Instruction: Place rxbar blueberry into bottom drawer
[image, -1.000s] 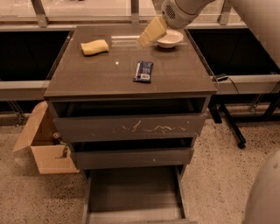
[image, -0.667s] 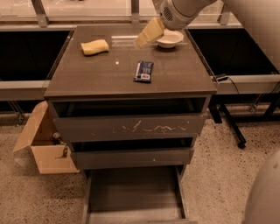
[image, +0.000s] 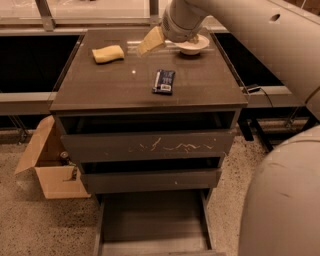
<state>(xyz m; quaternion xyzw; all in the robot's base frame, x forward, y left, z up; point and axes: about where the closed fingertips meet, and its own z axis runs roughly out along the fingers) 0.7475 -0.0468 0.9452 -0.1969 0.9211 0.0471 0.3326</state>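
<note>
The hand (image: 150, 41) is hanging over the back part of the counter (image: 95, 92), tilting down and to the left from the end of the pale arm (image: 240, 27). It is wide open. Just to its right a white bowl (image: 194, 46) is sitting on the counter, partly under the arm. A yellow sponge (image: 108, 53) is lying to the left of the hand, near the back left corner. The snack bar (image: 164, 81), dark blue with white markings, is lying flat near the middle of the counter, in front of the hand and apart from it. Below, the top drawer (image: 150, 146), with pale scratches on its front, and the middle drawer (image: 150, 180) are each standing out a little. The bottom drawer (image: 150, 220) is standing pulled far out, showing its flat grey floor. An open cardboard box (image: 52, 172) is sitting on the ground to the left.
</note>
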